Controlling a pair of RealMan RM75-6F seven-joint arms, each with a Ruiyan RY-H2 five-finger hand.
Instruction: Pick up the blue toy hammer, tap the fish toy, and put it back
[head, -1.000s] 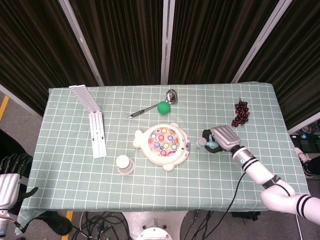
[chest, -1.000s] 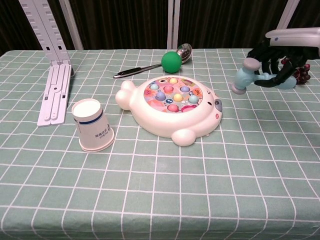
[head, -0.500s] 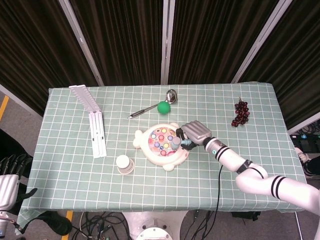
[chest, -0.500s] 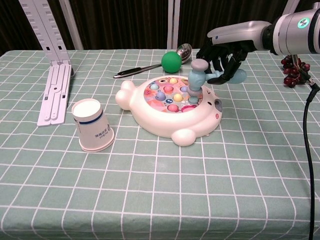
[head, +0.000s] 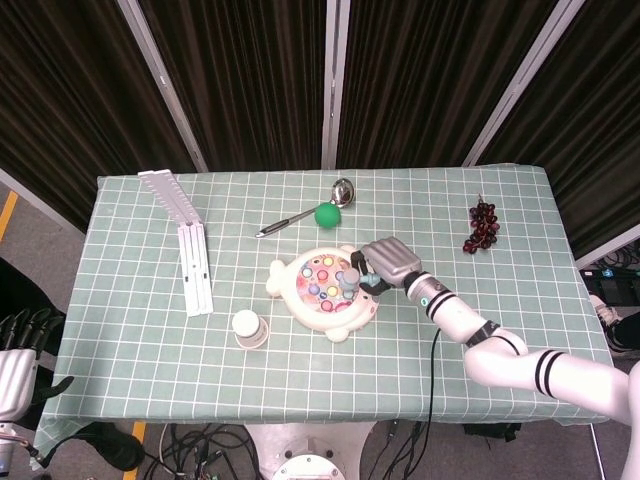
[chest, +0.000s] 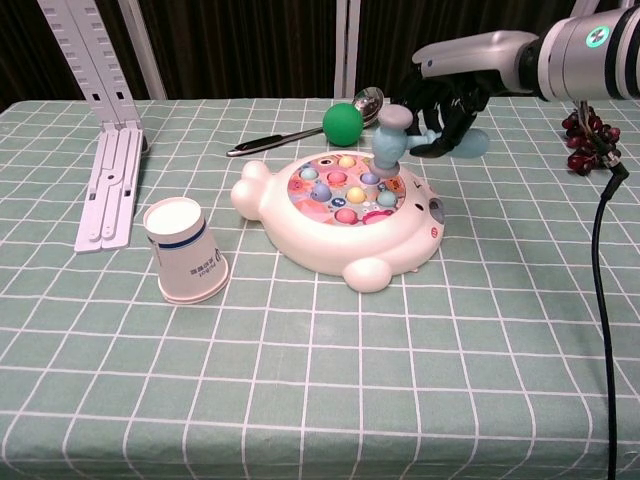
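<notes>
The white fish toy (head: 325, 286) (chest: 335, 215) with coloured buttons on its round face lies mid-table. My right hand (head: 383, 264) (chest: 447, 90) grips the handle of the blue toy hammer (head: 352, 278) (chest: 392, 139). The hammer's head stands upright over the right part of the fish toy's button face, at or just above the buttons. My left hand (head: 12, 350) hangs off the table's left edge in the head view, holding nothing; how its fingers lie is unclear.
A paper cup (chest: 184, 250) stands left of the fish. A green ball (chest: 342, 123) and a metal ladle (chest: 300, 130) sit behind it. A white folding rack (chest: 108, 175) is at the left, dark grapes (chest: 586, 140) at the right.
My right hand swung left from beside the fish, carrying the hammer over the fish's face. In the last half second the hammer head rose slightly and shifted a bit further back.
</notes>
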